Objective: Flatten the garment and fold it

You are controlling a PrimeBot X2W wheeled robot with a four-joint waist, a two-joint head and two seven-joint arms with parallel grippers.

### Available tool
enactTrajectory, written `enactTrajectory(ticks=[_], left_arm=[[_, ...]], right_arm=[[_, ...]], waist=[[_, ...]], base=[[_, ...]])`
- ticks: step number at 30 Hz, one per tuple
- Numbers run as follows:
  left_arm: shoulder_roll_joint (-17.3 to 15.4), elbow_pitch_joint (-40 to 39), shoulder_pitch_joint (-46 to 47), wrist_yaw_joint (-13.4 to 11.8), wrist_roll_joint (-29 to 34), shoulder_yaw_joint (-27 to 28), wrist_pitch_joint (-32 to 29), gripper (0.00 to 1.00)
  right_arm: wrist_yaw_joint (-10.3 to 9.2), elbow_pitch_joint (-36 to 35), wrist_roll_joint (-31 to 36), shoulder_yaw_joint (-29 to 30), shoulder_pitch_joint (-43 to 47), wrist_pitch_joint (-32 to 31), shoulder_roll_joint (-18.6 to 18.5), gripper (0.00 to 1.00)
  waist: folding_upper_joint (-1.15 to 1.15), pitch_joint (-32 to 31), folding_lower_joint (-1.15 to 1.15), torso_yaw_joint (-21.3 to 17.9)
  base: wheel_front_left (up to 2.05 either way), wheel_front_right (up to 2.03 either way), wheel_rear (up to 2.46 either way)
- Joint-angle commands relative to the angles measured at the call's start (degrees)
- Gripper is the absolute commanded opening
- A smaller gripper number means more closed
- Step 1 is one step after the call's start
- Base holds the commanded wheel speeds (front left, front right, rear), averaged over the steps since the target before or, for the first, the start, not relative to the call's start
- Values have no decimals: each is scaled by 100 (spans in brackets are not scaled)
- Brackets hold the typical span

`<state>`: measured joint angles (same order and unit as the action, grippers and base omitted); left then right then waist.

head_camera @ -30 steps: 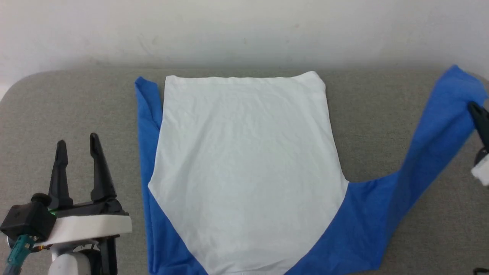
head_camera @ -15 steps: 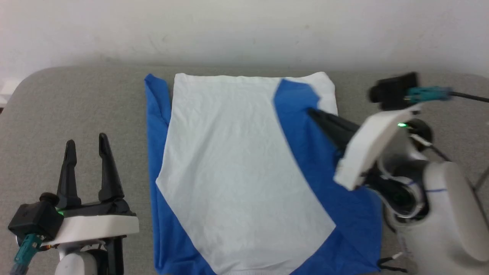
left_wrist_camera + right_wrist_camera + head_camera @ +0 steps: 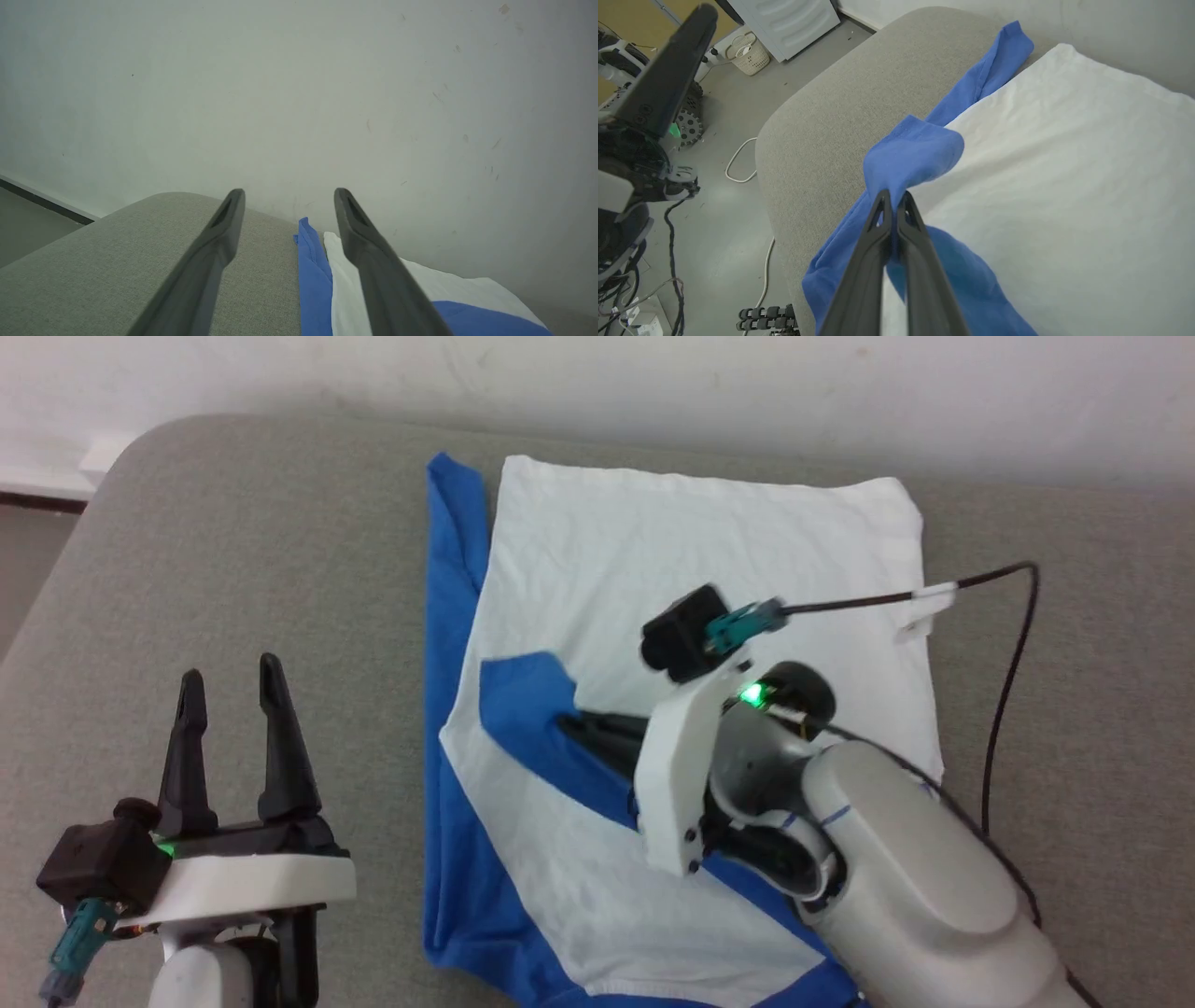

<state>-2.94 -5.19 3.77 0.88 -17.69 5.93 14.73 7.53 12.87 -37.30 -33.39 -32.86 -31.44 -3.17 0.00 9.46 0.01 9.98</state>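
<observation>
The garment [image 3: 700, 541] lies on the grey padded table [image 3: 233, 569], white body up, with one blue sleeve [image 3: 453, 616] folded along its left edge. My right gripper [image 3: 569, 723] is shut on the other blue sleeve [image 3: 523, 709] and holds it over the middle-left of the white body. In the right wrist view the closed right gripper [image 3: 893, 198] pinches the sleeve's [image 3: 915, 154] cuff, which droops above the white cloth [image 3: 1041, 186]. To the left of the garment [image 3: 317, 280], my left gripper [image 3: 231, 681] [image 3: 289, 196] hovers open and holds nothing.
A wall runs just behind the table's far edge. A black cable [image 3: 1008, 644] loops from my right wrist over the table's right side. On the floor past the table's rounded left end are a basket [image 3: 747, 58], a white cabinet [image 3: 784, 18] and loose cables [image 3: 738, 163].
My right gripper has carried the blue sleeve from far out on the right across the white body to its middle-left. The head camera has shifted too. The left gripper stays open in place.
</observation>
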Motion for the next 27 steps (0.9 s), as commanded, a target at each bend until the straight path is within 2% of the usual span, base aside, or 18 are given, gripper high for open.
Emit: enactTrajectory(ticks=[1,3,4,5,10,14,17,18,20,24,25,26,27], left_arm=[[6,0,107,-36,-42,-7,27,100],[6,2,111,-47,-54,-12,27,100],[6,3,109,-54,-58,-13,27,100],[6,0,104,-60,-59,-8,27,100],[6,1,89,-72,-54,21,27,100],[6,19,87,-64,-39,23,27,100],[6,29,79,-59,-18,24,27,100],[6,44,53,-54,-3,30,27,100],[6,61,25,-48,9,39,27,100],[6,93,-25,-24,33,69,27,100],[6,93,-25,-24,33,69,27,100],[6,129,-36,-8,38,71,27,100],[6,169,-44,1,43,65,27,100]], right_arm=[[-4,168,-41,-212,-102,6,16,0],[-4,342,-87,-430,-124,-75,4,0],[-4,402,-126,-509,-130,-111,-9,72],[-4,427,-165,-567,-144,-115,-25,100],[-4,300,-371,-615,-220,-30,-154,100],[-4,-71,-496,-95,-207,409,-341,100],[-4,-362,-402,641,-60,841,-491,100],[-4,-524,-248,1225,125,1105,-572,100],[-4,-668,-48,1869,372,1343,-610,100],[-4,-870,404,3191,987,1635,-504,100],[-4,-870,404,3191,987,1635,-504,100],[-4,-950,648,3698,1292,1646,-396,100],[-4,-999,760,3898,1438,1618,-342,100]], waist=[[0,149,-1,162],[0,160,-1,179],[0,161,-1,181],[0,163,-1,175],[0,142,-1,85],[0,67,-1,-39],[0,-5,-1,-141],[0,-60,-1,-212],[0,-105,-1,-275],[0,-176,-1,-391],[0,-176,-1,-391],[0,-200,-1,-445],[0,-205,-1,-474]], base=[[0,0,0],[0,0,0],[0,0,0],[0,0,0],[0,0,0],[0,0,0],[0,0,0],[0,0,0],[0,0,0],[0,0,0],[0,0,0],[0,0,0],[0,0,0]])
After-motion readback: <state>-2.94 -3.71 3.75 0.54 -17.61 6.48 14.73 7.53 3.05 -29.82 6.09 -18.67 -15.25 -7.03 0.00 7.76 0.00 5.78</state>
